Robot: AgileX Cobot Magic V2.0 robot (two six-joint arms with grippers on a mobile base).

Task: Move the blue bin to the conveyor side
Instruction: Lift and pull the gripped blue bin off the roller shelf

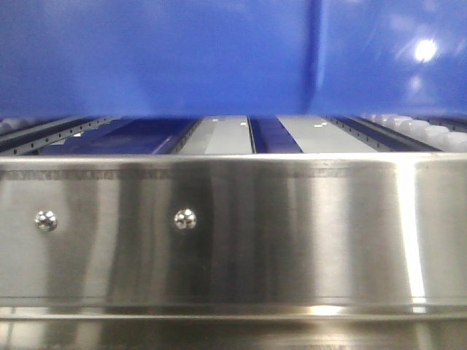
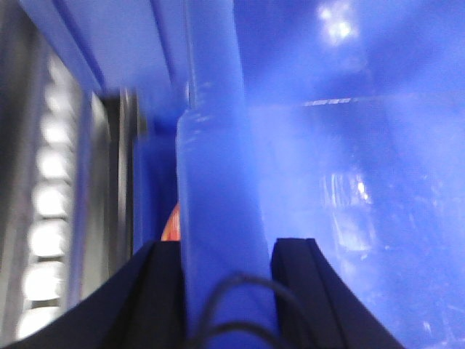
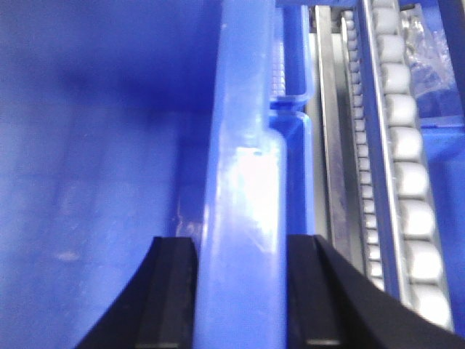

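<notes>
Left gripper (image 2: 229,291): black fingers (image 2: 156,305) are set on either side of the bin's thick rim and clenched on it. The picture is blurred and the fingertips are cut off by the lower edge.
Right gripper (image 3: 240,291): it is likewise closed on the rim, with one finger inside the wall and one outside.
Rail (image 1: 233,226): brushed steel, seen across the whole near foreground, with two rivets (image 1: 185,218).
Bin (image 1: 160,58): it is held between both grippers over the conveyor, beyond the rail. Only a glossy wall is seen in the front view, its top and ends being cut off. Whether it rests on the conveyor or hangs clear cannot be told.
Rollers (image 3: 407,182): white rows are seen just outside each gripped wall.
Orange patch (image 2: 173,222): mostly hidden behind the rim, not identifiable.
Plates (image 1: 230,135): grey, under the bin, partly shadowed.
</notes>
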